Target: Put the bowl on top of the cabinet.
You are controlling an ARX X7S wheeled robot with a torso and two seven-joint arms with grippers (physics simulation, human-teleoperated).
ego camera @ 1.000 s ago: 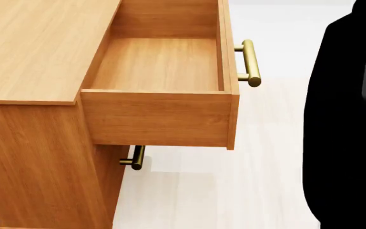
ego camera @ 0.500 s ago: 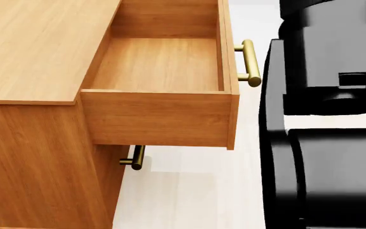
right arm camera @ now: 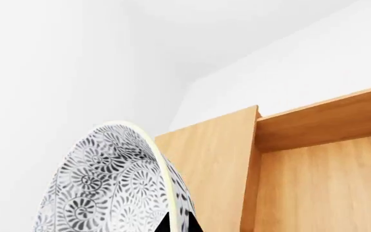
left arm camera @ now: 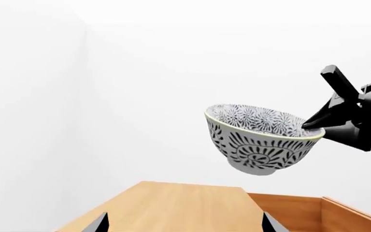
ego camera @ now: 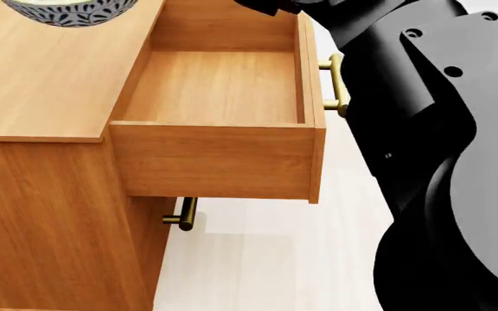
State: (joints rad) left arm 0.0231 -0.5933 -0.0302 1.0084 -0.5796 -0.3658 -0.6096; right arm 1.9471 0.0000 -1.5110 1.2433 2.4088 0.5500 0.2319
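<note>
The bowl [left arm camera: 262, 140], white with a dense dark leaf pattern, hangs upright in the air above the cabinet top [left arm camera: 185, 205]. My right gripper [left arm camera: 320, 122] is shut on its rim, one finger inside and one outside. The right wrist view shows the bowl [right arm camera: 108, 183] close up, with the right gripper [right arm camera: 174, 225] pinching its pale rim. In the head view only the bowl's underside [ego camera: 72, 11] shows, at the top edge over the cabinet's flat top [ego camera: 50, 78]. My left gripper [left arm camera: 184, 224] is open and empty, in front of the cabinet.
The cabinet's top drawer [ego camera: 218, 87] stands pulled out and empty, its brass handle [ego camera: 339, 84] toward my right arm [ego camera: 430, 110]. A second brass handle [ego camera: 184, 214] shows below it. Pale floor [ego camera: 266, 259] lies beside the cabinet.
My right arm has swung in from the right, across the open drawer. The bowl, unseen before, now shows over the cabinet top at the head view's upper left.
</note>
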